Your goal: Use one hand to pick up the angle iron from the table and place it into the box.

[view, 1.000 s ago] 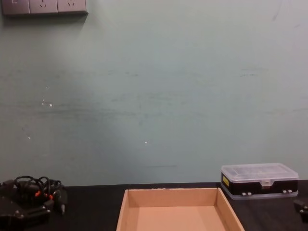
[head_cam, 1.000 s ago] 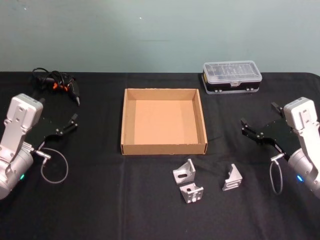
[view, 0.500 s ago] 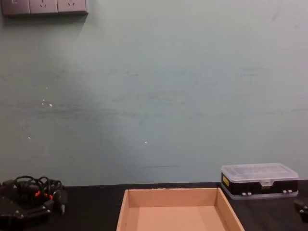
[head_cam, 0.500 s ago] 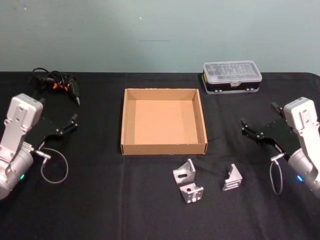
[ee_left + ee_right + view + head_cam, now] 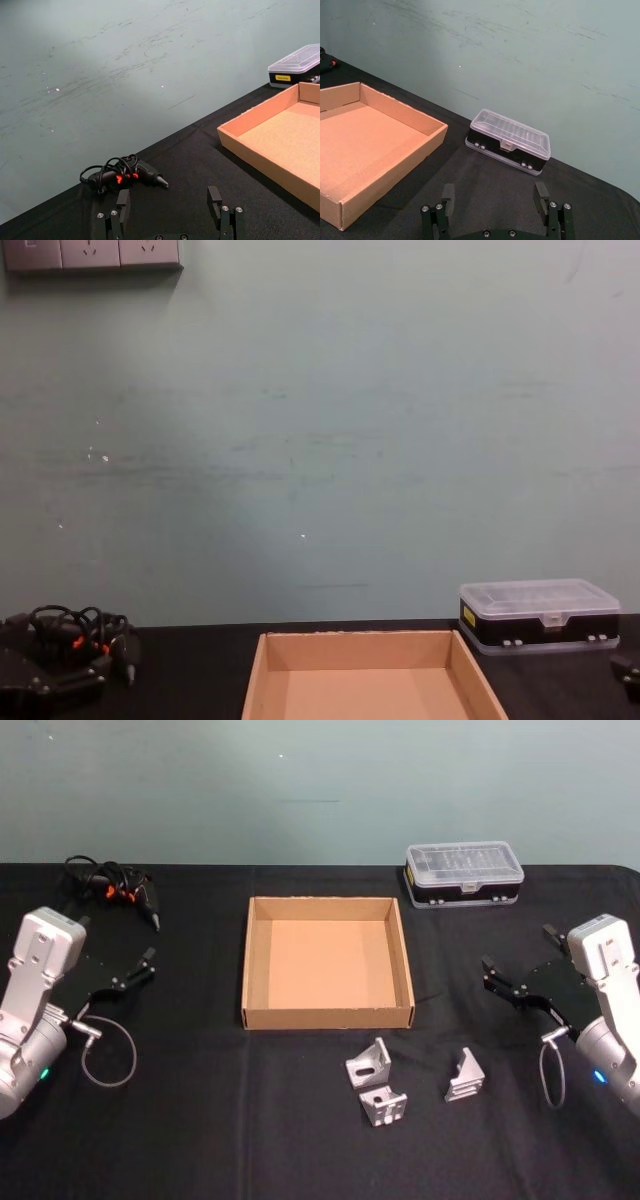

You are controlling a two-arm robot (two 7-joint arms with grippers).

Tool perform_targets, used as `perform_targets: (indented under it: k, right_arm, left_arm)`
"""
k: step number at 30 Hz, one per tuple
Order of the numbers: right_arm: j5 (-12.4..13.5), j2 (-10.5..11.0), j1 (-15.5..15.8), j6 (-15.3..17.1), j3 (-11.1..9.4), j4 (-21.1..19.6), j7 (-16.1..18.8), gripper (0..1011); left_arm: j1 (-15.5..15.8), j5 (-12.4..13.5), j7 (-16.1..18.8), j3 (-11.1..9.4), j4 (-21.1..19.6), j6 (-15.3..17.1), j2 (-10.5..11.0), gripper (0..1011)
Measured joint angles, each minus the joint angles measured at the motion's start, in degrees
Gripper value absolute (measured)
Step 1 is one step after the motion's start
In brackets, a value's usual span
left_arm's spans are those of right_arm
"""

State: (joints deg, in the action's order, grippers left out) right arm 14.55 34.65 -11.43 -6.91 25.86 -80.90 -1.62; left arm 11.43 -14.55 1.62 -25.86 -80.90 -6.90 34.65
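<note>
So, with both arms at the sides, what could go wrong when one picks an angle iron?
The left angle iron and the middle angle iron lie close together, so a grasp on one may knock the other. The right angle iron stands apart, nearer the open right gripper. The box has a raised front wall; a low carry could hit it. The left gripper is open at the left side.

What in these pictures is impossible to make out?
Box: chest view, its front wall is cut off by the bottom edge.
Plastic case: head view, contents too small, blurred by the cloudy lid.
Yellow label on it: left wrist view, print too small to read.
Angle irons: head view, hole details too small.
Corded tool: head view, tangled cable hides its shape.
</note>
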Motion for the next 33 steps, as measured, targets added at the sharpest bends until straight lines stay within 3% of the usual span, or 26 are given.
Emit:
perform_targets:
  k: [15,21,26,33]
  right_arm:
    - [-0.1,-0.2,0.0,-0.2,-0.1,-0.1,0.2,1004]
    - [-0.5,-0.4,1.0,-0.8,-0.8,-2.6,1.2,1004]
    - [2.5,0.7,3.8,1.1,-2.6,-7.8,3.7,1004]
    - [8.0,4.9,9.6,5.3,-5.5,-15.9,8.5,1004]
  left_arm:
    - [0.0,0.0,0.0,0.0,0.0,0.0,0.0,1011]
    - [0.0,0.0,0.0,0.0,0.0,0.0,0.0,1011]
    - [0.0,0.0,0.0,0.0,0.0,0.0,0.0,1011]
    - [0.0,0.0,0.0,0.0,0.0,0.0,0.0,1011]
